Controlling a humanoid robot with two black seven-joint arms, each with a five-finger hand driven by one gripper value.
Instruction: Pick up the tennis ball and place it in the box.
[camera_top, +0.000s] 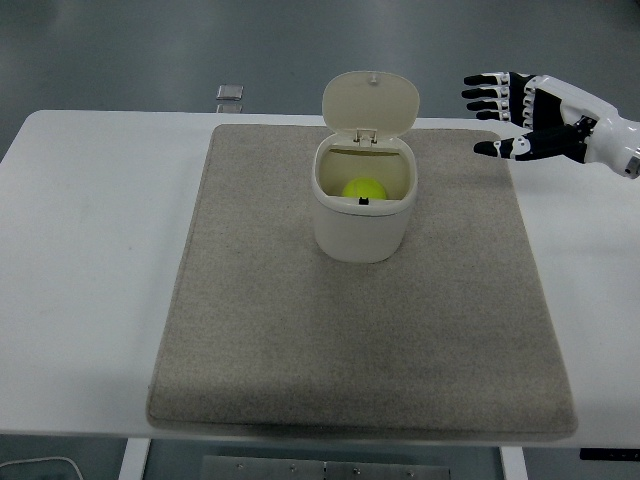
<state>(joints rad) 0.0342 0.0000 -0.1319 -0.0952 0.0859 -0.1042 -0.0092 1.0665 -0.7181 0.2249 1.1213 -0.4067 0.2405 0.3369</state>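
Observation:
A yellow-green tennis ball (363, 188) lies inside a cream box (362, 225) with its hinged lid (370, 101) standing open. The box stands on a grey mat (300, 330) at the table's far middle. My right hand (495, 115) is to the right of the box, above the mat's far right corner, well apart from it. Its fingers are spread and it holds nothing. The left arm is out of view.
A small grey square object (230, 93) is off the white table (90, 250), just past its far edge, beyond the mat's far left corner. The mat covers most of the table's middle.

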